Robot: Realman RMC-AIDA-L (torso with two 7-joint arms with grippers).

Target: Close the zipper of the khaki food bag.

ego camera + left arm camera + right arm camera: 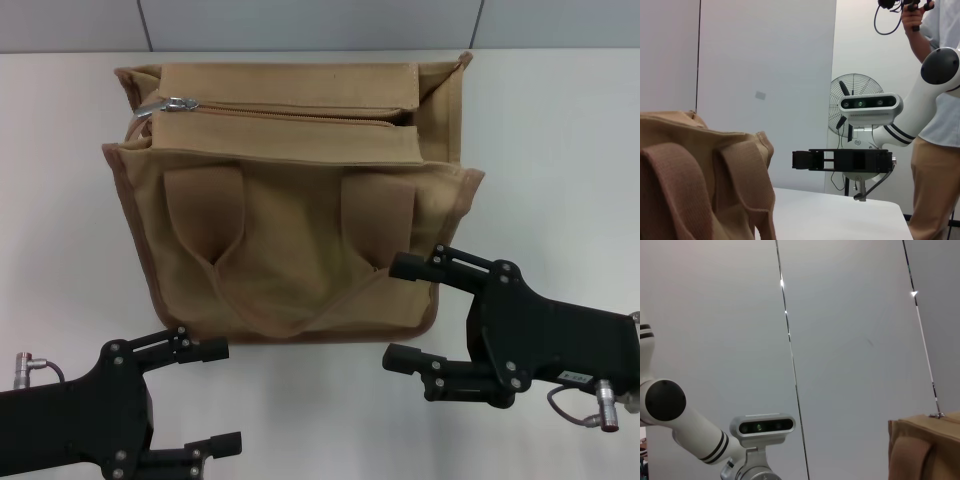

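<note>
The khaki food bag (pixel 290 250) stands in the middle of the white table, its strap handles hanging down the near side. The zipper (pixel 300 111) runs along its top between two flaps, with the silver slider (pixel 176 103) at the left end. My left gripper (pixel 213 398) is open and empty, just in front of the bag's lower left corner. My right gripper (pixel 402 312) is open and empty at the bag's lower right corner, its upper finger (pixel 415 266) over the bag's edge. The bag also shows in the left wrist view (pixel 700 175) and the right wrist view (pixel 925 447).
The white table (pixel 560 150) spreads out on both sides of the bag, with a grey wall behind. In the left wrist view, my right gripper (pixel 796 160) shows side-on, with a fan (pixel 856 100) and a standing person (pixel 937 150) beyond it.
</note>
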